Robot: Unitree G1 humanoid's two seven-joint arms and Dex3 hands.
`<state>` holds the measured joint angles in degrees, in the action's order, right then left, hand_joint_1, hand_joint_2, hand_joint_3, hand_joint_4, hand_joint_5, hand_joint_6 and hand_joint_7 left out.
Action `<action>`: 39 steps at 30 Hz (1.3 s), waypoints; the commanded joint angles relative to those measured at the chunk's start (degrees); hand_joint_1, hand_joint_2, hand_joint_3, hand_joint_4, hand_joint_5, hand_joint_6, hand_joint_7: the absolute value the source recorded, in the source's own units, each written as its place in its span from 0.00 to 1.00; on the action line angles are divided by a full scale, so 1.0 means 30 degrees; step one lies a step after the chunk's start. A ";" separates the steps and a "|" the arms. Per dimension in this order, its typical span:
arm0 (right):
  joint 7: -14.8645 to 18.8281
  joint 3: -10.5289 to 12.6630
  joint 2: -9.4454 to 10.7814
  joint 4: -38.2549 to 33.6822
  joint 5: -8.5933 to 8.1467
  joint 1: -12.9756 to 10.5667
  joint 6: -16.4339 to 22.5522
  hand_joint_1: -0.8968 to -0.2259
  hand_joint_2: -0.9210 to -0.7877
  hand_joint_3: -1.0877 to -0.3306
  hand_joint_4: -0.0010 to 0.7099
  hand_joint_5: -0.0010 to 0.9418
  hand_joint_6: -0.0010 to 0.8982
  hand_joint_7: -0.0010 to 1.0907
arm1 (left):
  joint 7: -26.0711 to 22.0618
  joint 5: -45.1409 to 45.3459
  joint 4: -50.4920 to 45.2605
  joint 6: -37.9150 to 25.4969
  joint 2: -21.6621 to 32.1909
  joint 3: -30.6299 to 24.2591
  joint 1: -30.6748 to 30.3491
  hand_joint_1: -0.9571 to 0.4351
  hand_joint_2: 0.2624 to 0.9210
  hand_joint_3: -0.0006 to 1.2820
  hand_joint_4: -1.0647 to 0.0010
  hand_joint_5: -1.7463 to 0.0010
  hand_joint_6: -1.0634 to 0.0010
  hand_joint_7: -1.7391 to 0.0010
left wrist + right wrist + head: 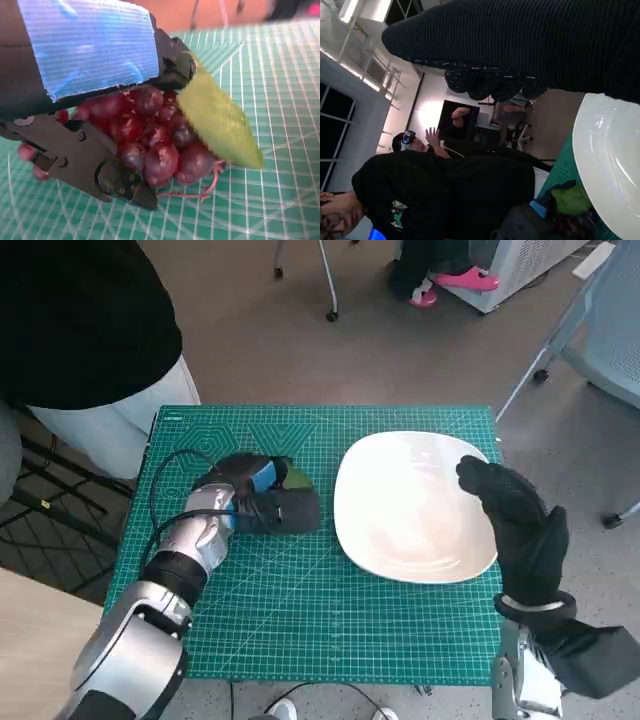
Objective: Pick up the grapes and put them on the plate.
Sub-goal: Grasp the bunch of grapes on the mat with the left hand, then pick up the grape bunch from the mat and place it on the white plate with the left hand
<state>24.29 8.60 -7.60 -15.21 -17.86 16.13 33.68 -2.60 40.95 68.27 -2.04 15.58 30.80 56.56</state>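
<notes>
My left hand (262, 498) is down on the green mat (300, 620), and my fingers (107, 172) are wrapped around the grapes (150, 137). In the left wrist view the dark red bunch sits tucked under my taped palm, with one finger curving beneath it and a green leaf (217, 122) sticking out on the far side. A thin stem trails out onto the mat. The bunch looks to be resting on the surface or barely off it; I cannot tell which. So I judge the grasp as made, or very nearly made, but the lift as not yet begun.

The plate (385, 540) lies to the right of my left hand on the same mat, close by but not touching it. Its white face is bare of grapes, so the placing part of the job is all still ahead.

My right hand (515, 515) hovers over the plate's far right edge. Its gloved fingers are loosely spread and hold nothing.

A person in a dark top (75, 325) stands at the left corner of the surface, apart from both hands.

What is left, as I read it: raise the bunch clear of the mat, carry it sideways over the plate's rim, set it down, and let go.
</notes>
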 commanded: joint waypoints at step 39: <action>-0.0016 0.0004 0.0054 -0.0283 0.0044 -0.0291 -0.0151 0.43 0.00 0.27 0.77 0.00 0.21 0.49 | -0.0975 -0.0053 -0.0966 -0.0244 0.0528 0.0544 -0.0547 0.69 1.00 0.19 0.58 0.12 0.55 0.31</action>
<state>24.28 8.63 -7.59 -15.45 -17.84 16.14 33.71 -4.81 40.45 66.10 -2.50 16.30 32.08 56.13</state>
